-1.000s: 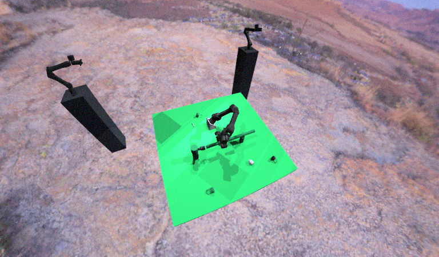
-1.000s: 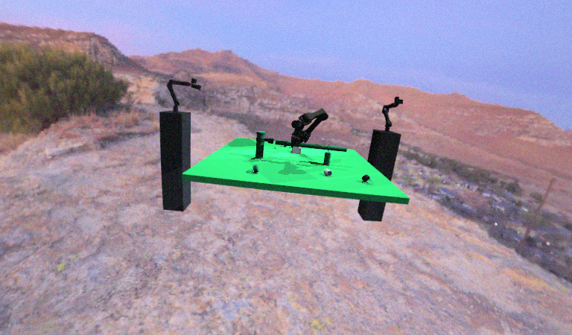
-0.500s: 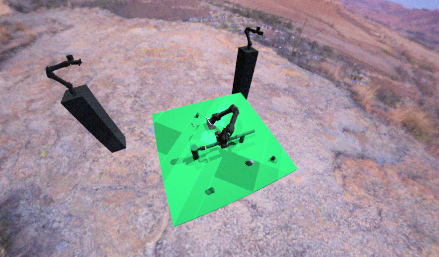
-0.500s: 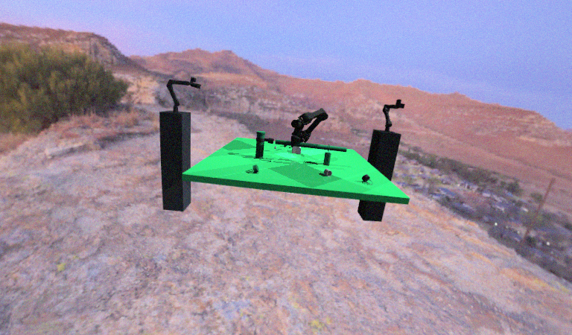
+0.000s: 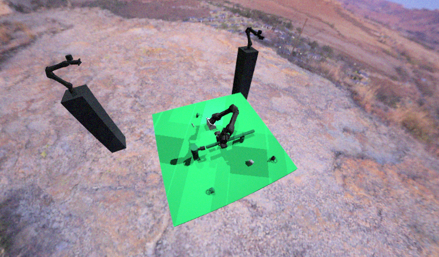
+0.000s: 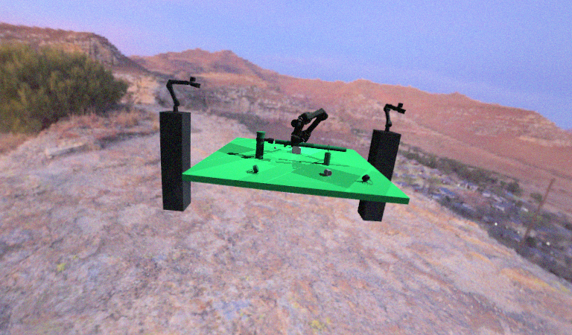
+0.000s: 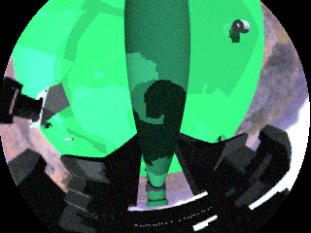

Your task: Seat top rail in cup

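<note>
The dark green rail (image 5: pixel 247 133) (image 6: pixel 336 148) (image 7: pixel 157 29) lies nearly level above the table. My gripper (image 5: pixel 223 145) (image 6: pixel 298 143) (image 7: pixel 155 133) is shut on the rail, between the posts. The big post (image 5: pixel 195 154) (image 6: pixel 259 150) stands at the rail's left end in the top and exterior views. The dark rail-end cup (image 5: pixel 202 148) (image 6: pixel 269 141) sits high on its side, just below the post cap (image 6: pixel 261 134), facing the rail. The cut end is close to the cup's mouth with a thin gap showing; the wrist view hides the exact fit. The small post (image 6: pixel 327 158) stands under the rail's other end; its loop cap is too small to make out clearly.
The green table (image 5: pixel 194 205) (image 6: pixel 227 179) carries a dark fitting (image 5: pixel 210 191) (image 6: pixel 255 169), a grey piece (image 5: pixel 249 163) (image 6: pixel 328 173) and a dark ringed part (image 5: pixel 273 158) (image 6: pixel 366 179) on the side away from my base. Two black pedestals (image 5: pixel 94 121) (image 6: pixel 175 158) with arms stand outside the table.
</note>
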{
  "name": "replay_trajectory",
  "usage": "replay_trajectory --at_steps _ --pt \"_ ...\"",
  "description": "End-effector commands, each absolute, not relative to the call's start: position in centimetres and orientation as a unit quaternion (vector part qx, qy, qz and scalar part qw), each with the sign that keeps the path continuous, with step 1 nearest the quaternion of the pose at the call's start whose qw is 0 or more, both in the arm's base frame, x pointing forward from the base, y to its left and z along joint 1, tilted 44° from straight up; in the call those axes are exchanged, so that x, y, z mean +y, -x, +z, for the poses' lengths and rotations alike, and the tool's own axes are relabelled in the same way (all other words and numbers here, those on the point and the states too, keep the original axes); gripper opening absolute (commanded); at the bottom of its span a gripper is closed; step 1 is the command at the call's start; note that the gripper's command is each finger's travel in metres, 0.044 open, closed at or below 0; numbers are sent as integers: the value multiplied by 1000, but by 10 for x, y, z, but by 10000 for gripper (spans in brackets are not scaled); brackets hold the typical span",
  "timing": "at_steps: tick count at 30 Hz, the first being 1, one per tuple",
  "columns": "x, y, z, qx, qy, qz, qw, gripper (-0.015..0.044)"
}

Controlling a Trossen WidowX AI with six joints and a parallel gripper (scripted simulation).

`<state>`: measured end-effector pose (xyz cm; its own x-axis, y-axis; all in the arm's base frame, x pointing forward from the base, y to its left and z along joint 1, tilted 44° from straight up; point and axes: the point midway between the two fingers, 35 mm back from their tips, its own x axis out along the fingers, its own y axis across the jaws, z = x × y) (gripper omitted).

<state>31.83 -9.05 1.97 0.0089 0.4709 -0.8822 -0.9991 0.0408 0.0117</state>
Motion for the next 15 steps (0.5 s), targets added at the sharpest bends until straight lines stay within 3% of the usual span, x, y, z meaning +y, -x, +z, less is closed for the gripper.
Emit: replay_trajectory --at_steps 1,15 --pt "-96 -317 19 380 355 589 618 0" --pt "-100 -316 12 378 353 592 618 0"
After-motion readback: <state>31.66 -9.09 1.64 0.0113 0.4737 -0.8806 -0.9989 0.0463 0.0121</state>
